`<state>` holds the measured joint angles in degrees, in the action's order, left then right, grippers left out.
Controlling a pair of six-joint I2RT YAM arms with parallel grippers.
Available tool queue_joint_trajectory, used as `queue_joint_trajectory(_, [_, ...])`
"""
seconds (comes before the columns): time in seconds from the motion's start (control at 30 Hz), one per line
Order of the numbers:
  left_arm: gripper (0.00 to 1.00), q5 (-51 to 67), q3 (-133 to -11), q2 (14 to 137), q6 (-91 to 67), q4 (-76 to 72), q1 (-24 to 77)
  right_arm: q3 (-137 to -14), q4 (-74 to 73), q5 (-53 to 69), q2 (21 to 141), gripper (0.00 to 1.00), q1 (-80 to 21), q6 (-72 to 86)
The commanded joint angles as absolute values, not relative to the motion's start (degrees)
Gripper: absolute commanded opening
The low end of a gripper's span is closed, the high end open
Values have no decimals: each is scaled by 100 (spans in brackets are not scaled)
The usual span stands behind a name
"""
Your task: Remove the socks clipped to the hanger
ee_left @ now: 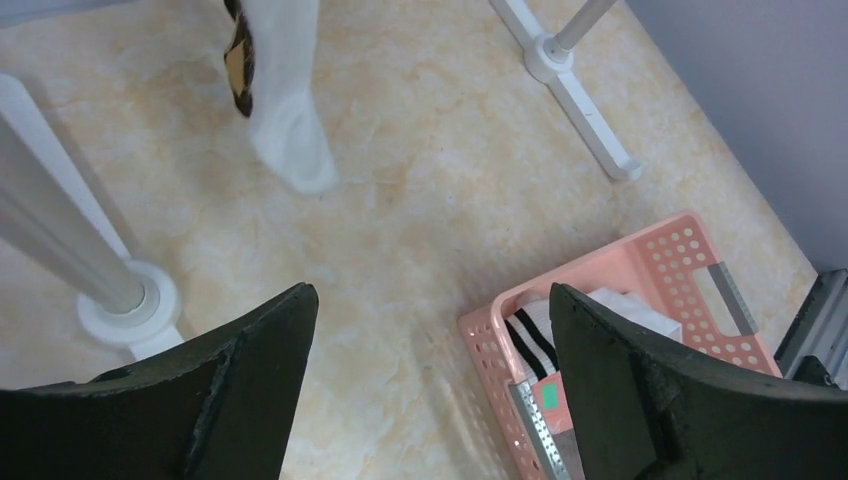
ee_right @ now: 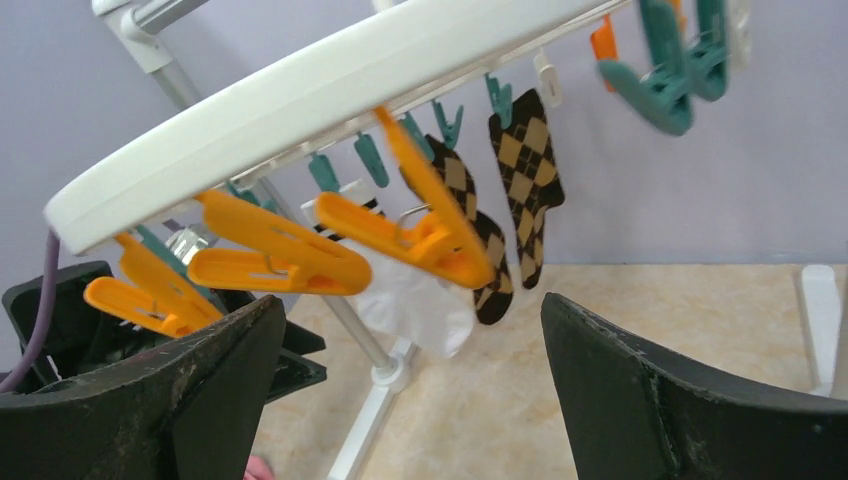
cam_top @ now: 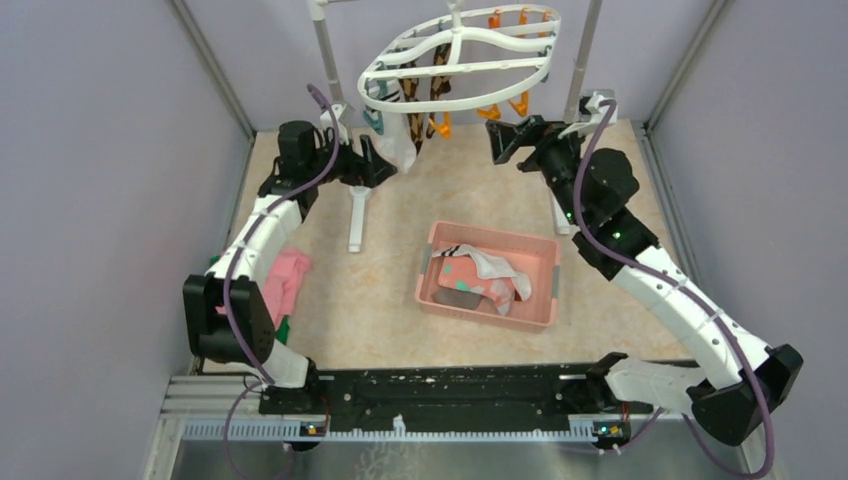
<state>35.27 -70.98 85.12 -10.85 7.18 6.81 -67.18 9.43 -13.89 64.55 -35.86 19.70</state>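
The white oval hanger [cam_top: 455, 55] hangs at the back, orange and teal clips dangling from it. A white sock [cam_top: 402, 150] and two brown argyle socks [cam_top: 415, 112] are clipped at its left side. My left gripper [cam_top: 383, 165] is open and empty, right beside the white sock's lower end. The left wrist view has that white sock [ee_left: 290, 110] ahead of the open left gripper [ee_left: 432, 295]. My right gripper [cam_top: 500, 140] is open under the hanger's right side. In the right wrist view, its empty gripper [ee_right: 412, 300] faces the argyle socks [ee_right: 525, 180] below the hanger's rim [ee_right: 300, 90].
A pink basket [cam_top: 545, 290] in the middle of the table holds a striped white sock, a spotted pink one and a grey one. The stand's white foot [cam_top: 357, 220] lies left of it. Pink and green cloths [cam_top: 285, 280] sit by the left arm. Walls close in on both sides.
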Motion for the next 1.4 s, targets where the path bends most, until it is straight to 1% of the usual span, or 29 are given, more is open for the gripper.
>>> queue_joint_trajectory(0.0, [91,4010,-7677,8928,-1145,-33,695,-6733,992,-1064,6080,99,-3196,2372])
queue_joint_trajectory(0.27, [91,3028,-7830,9402,-1158,-385,694,-6438,971,-881,5803,98,-2999,2514])
queue_joint_trajectory(0.37, [87,2836,-7687,9489,-1208,-749,694,-6426,967,-830,5738,98,-2976,2510])
queue_joint_trajectory(0.43, [83,2643,-7699,9571,-1218,-781,694,-6409,974,-795,5699,98,-2978,2531])
queue_joint_trajectory(0.47, [83,2613,-7679,9587,-1229,-782,694,-6410,975,-772,5686,98,-2977,2543])
queue_joint_trajectory(0.63, [86,2750,-7358,9603,-1358,-928,703,-6435,995,-689,5706,97,-2971,2611])
queue_joint_trajectory(0.77, [86,2725,-7336,9753,-1433,-620,703,-6442,1027,-657,5739,97,-2975,2623])
queue_joint_trajectory(0.87, [86,2710,-7202,9778,-1502,-734,703,-6403,1075,-640,5738,97,-2974,2641])
queue_joint_trajectory(0.97, [86,2605,-7296,9916,-1591,-690,703,-6370,1114,-622,5750,97,-2971,2661])
queue_joint_trajectory(1.1, [87,2887,-7356,10023,-1847,-1019,703,-6304,1177,-600,5749,97,-2971,2681])
queue_joint_trajectory(1.37, [82,3542,-7905,10430,-2175,-1872,703,-6155,1148,-486,5683,96,-2969,2799])
